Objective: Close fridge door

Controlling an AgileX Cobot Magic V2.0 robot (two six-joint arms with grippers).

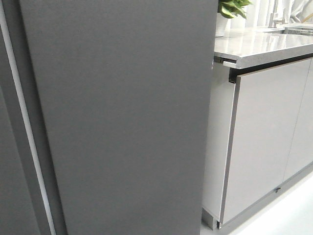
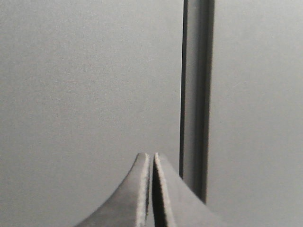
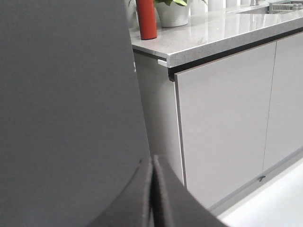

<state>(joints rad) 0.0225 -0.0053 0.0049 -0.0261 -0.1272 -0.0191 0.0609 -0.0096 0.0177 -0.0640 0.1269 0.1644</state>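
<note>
The fridge door, a tall matte dark-grey panel, stands just left of the speckled grey worktop's left edge, beside the pale glossy cabinet front. A white seal strip runs along its left side. The left tool and right tool are both pressed closed, gripping nothing, near the dark panels.

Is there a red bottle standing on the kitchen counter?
Yes, the right wrist view shows a red bottle upright on the pale stone countertop beside a white plant pot.
</note>
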